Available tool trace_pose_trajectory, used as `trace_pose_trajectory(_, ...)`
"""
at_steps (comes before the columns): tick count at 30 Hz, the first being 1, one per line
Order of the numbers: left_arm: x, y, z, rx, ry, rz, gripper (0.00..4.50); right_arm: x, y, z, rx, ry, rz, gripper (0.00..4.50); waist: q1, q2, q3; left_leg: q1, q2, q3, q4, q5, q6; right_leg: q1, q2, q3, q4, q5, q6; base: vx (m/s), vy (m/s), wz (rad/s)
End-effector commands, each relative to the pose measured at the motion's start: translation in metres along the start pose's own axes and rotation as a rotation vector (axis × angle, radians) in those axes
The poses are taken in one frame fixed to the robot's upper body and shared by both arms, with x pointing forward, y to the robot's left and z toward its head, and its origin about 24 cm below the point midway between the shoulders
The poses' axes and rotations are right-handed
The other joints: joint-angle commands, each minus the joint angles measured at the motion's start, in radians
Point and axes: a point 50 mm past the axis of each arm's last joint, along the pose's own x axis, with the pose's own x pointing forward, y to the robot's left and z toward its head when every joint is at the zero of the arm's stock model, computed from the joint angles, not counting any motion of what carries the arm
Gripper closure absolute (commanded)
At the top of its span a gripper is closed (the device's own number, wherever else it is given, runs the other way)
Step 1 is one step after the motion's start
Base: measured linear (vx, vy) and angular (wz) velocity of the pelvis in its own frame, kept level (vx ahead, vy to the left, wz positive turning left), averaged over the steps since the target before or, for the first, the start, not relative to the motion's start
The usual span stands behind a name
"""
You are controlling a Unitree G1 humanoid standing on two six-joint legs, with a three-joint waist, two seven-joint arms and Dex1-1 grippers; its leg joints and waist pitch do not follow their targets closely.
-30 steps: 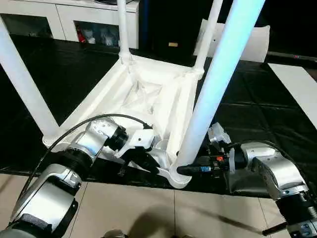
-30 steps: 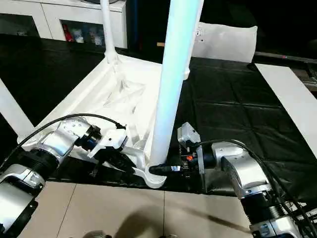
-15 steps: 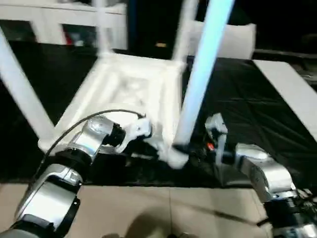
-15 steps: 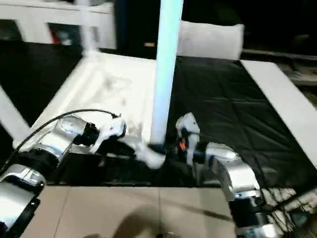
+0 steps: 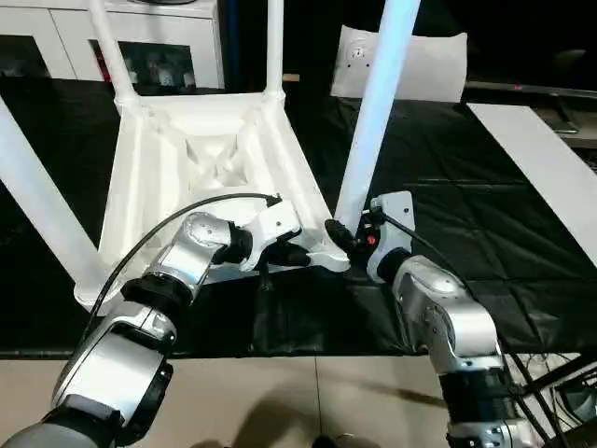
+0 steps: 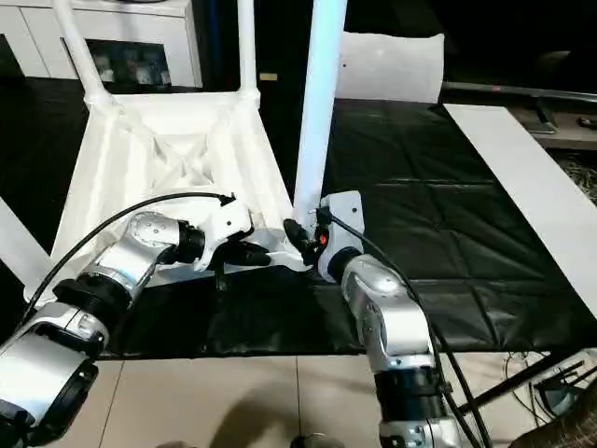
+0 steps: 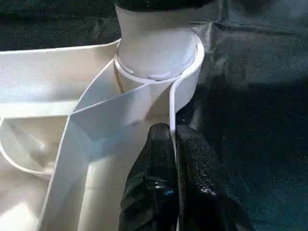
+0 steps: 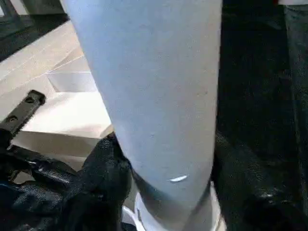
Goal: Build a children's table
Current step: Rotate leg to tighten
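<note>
**Upside-down table, both grippers at the near corner**

So the tabletop (image 5: 201, 159) is lying flipped on the black mat (image 5: 485, 205), ribbed underside facing up, with legs standing in its corner sockets. The action is all at the near corner socket (image 7: 159, 53), closest to the robot's right side.

The left gripper (image 7: 174, 144) is pinched tight on the thin rim of the tabletop just beside that socket — in the left wrist view the two black fingers (image 7: 197, 163) sit one on either side of the white edge, pressed close against it. From the head camera it reaches in from the left, its tip right next to the base of the leg.

The near leg (image 5: 373, 112) stands in that socket, leaning a little. The right gripper (image 5: 343, 235) is at its foot from the right side, black fingers (image 8: 103, 178) either side of the leg, down low where it meets the socket — grasping it, as far as I can see.

The flat white bag (image 5: 420, 65) sits at the back, white cabinets (image 5: 121, 37) behind.
</note>
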Motion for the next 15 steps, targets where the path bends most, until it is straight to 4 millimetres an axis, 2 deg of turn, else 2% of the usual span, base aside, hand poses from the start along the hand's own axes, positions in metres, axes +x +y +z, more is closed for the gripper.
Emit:
trace_pose_trajectory(1,0.011,-0.004,0.033,0.14,-0.111,-0.083,4.5,0.004,0.028,-0.004,0.011,0.002,0.133,1.45,0.005,0.016,-0.073,0.005,0.05,-0.013,-0.065,-0.098,0.048,0.07,-0.09,0.061,-0.059,-0.119,-0.203,0.0,0.0,0.0)
trace_pose_trajectory(5,0.003,-0.001,0.029,0.178,-0.112,-0.112,4.5,-0.01,0.015,-0.005,-0.01,-0.014,0.115,1.27,0.005,0.018,-0.068,0.009,0.05,-0.012,-0.067,-0.144,0.033,0.069,-0.09,0.062,-0.068,-0.188,-0.191,0.0,0.0,0.0)
trace_pose_trajectory(7,0.001,-0.001,0.029,0.197,-0.108,-0.125,4.5,-0.014,0.012,-0.006,-0.02,-0.012,0.123,0.92,0.009,0.017,-0.068,0.009,0.05,-0.011,-0.067,-0.149,0.035,0.069,-0.09,0.063,-0.07,-0.198,-0.184,0.0,0.0,0.0)
trace_pose_trajectory(8,-0.001,0.0,0.027,0.211,-0.094,-0.133,4.5,-0.022,0.008,-0.008,-0.05,0.0,0.139,0.92,0.01,0.018,-0.067,0.01,0.051,-0.012,-0.068,-0.15,0.033,0.068,-0.091,0.064,-0.069,-0.199,-0.185,0.0,0.0,0.0)
trace_pose_trajectory(9,-0.003,0.001,0.025,0.229,-0.081,-0.141,4.5,-0.029,0.005,-0.011,-0.073,0.012,0.151,0.89,0.013,0.011,-0.068,0.008,0.051,-0.011,-0.067,-0.147,0.035,0.07,-0.089,0.063,-0.068,-0.196,-0.179,0.0,0.0,0.0)
trace_pose_trajectory(10,-0.005,0.001,0.024,0.24,-0.075,-0.146,4.5,-0.033,0.002,-0.013,-0.08,0.016,0.149,0.79,0.022,0.013,-0.066,0.009,0.05,-0.011,-0.066,-0.147,0.041,0.07,-0.09,0.063,-0.072,-0.208,-0.166,0.0,0.0,0.0)
trace_pose_trajectory(14,-0.01,0.001,0.021,0.278,-0.069,-0.176,4.5,-0.05,-0.009,-0.02,-0.09,0.028,0.122,0.44,0.028,0.012,-0.065,0.009,0.052,-0.013,-0.068,-0.167,0.035,0.067,-0.093,0.062,-0.077,-0.263,-0.151,0.0,0.0,0.0)
trace_pose_trajectory(15,-0.013,0.0,0.02,0.305,-0.07,-0.196,4.5,-0.061,-0.015,-0.024,-0.089,0.041,0.104,0.42,0.029,0.009,-0.064,0.007,0.051,-0.014,-0.069,-0.167,0.035,0.068,-0.094,0.062,-0.078,-0.274,-0.145,0.0,0.0,0.0)
